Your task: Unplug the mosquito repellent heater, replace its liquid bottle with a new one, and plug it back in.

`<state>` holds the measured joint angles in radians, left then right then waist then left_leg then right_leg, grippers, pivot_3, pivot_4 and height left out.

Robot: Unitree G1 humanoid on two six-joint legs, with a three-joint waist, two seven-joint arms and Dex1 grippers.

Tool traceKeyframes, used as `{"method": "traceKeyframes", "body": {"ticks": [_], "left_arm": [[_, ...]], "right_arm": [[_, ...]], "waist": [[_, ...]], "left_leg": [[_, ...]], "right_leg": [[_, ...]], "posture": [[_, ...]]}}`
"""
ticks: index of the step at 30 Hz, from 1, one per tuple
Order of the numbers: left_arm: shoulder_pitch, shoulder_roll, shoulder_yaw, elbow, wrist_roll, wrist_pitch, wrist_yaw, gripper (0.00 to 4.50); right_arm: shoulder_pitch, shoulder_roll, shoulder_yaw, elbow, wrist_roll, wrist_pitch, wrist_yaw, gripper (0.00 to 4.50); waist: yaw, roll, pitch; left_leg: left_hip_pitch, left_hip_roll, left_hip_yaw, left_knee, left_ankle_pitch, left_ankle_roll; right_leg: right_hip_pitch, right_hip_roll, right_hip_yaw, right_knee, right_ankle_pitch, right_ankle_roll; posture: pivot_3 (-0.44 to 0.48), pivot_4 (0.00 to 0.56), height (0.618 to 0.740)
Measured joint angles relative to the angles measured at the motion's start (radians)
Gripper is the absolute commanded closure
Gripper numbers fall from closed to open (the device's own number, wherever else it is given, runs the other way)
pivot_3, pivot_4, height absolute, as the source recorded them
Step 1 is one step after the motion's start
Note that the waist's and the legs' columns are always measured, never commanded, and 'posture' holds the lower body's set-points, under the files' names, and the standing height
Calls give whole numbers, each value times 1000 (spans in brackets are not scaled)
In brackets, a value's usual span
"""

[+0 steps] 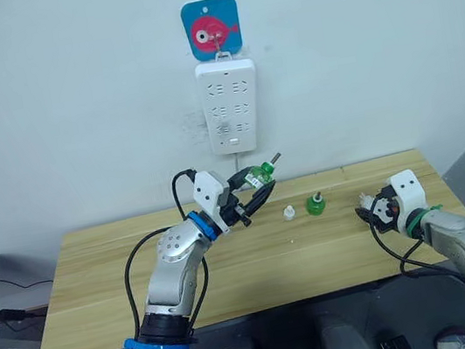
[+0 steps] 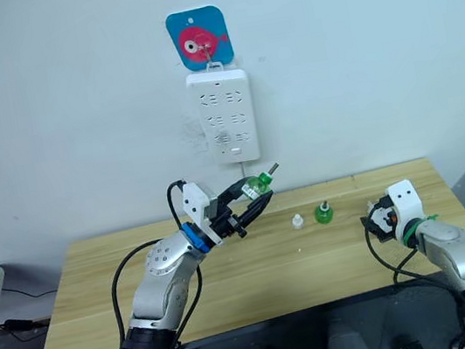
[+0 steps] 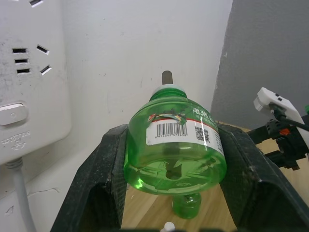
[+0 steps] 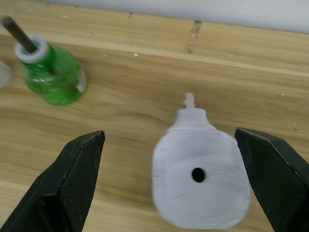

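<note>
My left gripper [image 1: 258,190] is shut on a green liquid bottle [image 3: 176,145] with a white neck and a dark wick, held tilted above the table and close to the wall. A second green bottle [image 1: 314,205] stands on the table beside a small white cap [image 1: 289,212]. The white mosquito repellent heater [image 4: 200,181] lies unplugged on the wood, its centre hole facing the right wrist camera. My right gripper [image 1: 369,210] is open at the table's right end, one finger on each side of the heater and apart from it.
A white power strip [image 1: 229,104] hangs on the wall from a blue hook plate with a pink fish [image 1: 212,27]; its cord drops behind the table. The wooden table [image 1: 256,268] has bare room in the middle and front.
</note>
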<state>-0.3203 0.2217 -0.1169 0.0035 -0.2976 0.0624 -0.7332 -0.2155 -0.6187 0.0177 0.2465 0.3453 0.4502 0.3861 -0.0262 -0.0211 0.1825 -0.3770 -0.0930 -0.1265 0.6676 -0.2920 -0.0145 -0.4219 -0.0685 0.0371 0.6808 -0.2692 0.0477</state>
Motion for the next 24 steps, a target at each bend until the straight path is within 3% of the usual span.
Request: {"method": "traceKeyframes", "body": {"ticks": [10, 13, 16, 24], "left_arm": [[17, 18, 4, -34, -4, 21, 2, 2265], [17, 18, 4, -34, -3, 25, 4, 2265], [18, 18, 4, -34, 0, 25, 5, 2265], [48, 27, 3, -51, 1, 27, -3, 2265]], "right_arm": [[-42, 1, -27, 177, -65, -40, 139, 31], [-56, 16, -34, 216, -80, -55, 153, 637], [-74, 27, -37, 236, -88, -65, 165, 1570], [-48, 23, -92, 161, -46, -10, 224, 1559]], "waist": [[0, 1, -4], [0, 1, -7], [0, 1, -7], [2, 1, -8]], "left_leg": [[0, 0, 0, 0, 0, 0], [0, 0, 0, 0, 0, 0], [0, 0, 0, 0, 0, 0], [0, 0, 0, 0, 0, 0]], "right_leg": [[0, 0, 0, 0, 0, 0], [0, 0, 0, 0, 0, 0], [0, 0, 0, 0, 0, 0], [0, 0, 0, 0, 0, 0]], "posture": [[17, 130, 740], [17, 131, 740], [16, 132, 740], [21, 137, 740]]}}
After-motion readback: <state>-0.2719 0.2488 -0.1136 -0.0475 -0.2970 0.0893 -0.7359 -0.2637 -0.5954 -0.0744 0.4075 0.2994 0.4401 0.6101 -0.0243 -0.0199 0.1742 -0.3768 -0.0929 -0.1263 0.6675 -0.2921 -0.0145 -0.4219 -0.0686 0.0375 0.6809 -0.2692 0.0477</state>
